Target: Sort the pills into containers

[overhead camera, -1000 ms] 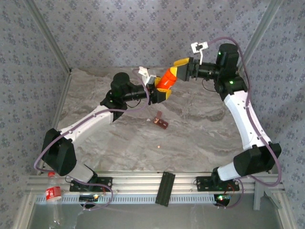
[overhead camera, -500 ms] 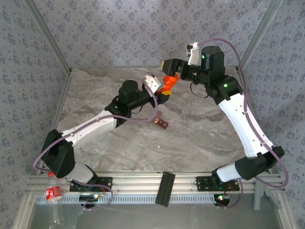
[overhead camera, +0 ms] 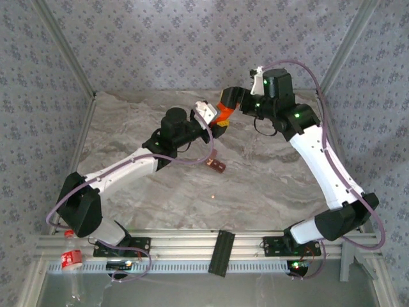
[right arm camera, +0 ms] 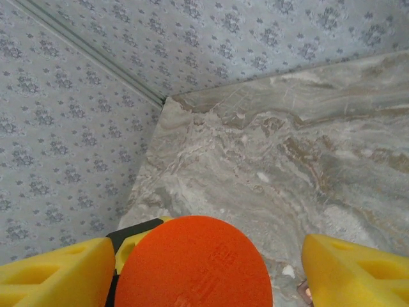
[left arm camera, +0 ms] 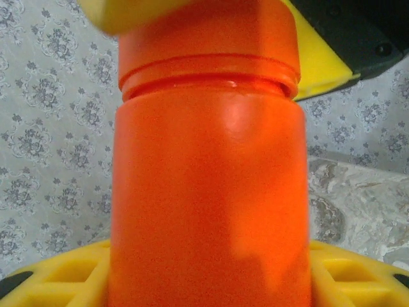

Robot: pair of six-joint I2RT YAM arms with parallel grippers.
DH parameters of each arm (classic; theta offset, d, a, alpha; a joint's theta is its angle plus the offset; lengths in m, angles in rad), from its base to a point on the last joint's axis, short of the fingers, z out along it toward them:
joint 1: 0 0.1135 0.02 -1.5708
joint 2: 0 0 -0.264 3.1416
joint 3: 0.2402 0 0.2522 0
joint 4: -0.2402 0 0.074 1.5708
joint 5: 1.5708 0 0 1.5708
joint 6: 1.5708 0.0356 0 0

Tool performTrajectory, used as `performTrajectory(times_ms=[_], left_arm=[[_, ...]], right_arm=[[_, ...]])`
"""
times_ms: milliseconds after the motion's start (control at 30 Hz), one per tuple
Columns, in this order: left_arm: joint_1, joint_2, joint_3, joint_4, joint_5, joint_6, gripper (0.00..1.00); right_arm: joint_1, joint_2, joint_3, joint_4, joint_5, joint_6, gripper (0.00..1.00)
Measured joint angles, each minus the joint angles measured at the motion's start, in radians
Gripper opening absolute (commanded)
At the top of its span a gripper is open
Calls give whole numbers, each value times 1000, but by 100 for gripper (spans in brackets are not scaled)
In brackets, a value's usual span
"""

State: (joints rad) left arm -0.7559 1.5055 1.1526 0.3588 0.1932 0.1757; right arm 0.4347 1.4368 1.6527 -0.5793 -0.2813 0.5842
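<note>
The left gripper (overhead camera: 217, 125) is clamping the orange bottle (left arm camera: 211, 192) around its body, holding it tilted above the back of the tabletop (overhead camera: 268, 185). The right gripper (right arm camera: 204, 272) is straddling the cap (right arm camera: 193, 265) with its yellow fingers (right arm camera: 57, 275) apart: one is sitting just beside the cap's edge, the other is showing a clear gap.

The step in hand looks like unscrewing the cap. To do it well, the right gripper should be centring itself so both fingers meet the cap together. It should close on the cap only, not the neck, then turn about the bottle's own axis while the left grip resists. Keeping the mouth raised should prevent spilling.

The containers (overhead camera: 216, 165) are lying on the tabletop, nearer the arms than the bottle. One pale pill (overhead camera: 213, 196) is lying loose nearer still, apart from them.
</note>
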Motion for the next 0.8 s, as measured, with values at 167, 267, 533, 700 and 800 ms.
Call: performTrajectory(times_ms=[167,267,533,700,800], left_arm=[[0,6,0,-9,-2,0,0],[1,6,0,-14,-5,-1,0],[5,6,-2,8,5,-28,0],[32,3,-37,151,109,-158,0],[55,-9,-52,218,169,-245,0]], right_arm=[[3,0,-28,29,-24,20,46],[2,-1,-38,42,-36,23,37],[-74,-22,-117,156,-190,22,24],[-168,-9,-151,283,-450,13,22],[-199,19,-149,363,-601,-2,21]])
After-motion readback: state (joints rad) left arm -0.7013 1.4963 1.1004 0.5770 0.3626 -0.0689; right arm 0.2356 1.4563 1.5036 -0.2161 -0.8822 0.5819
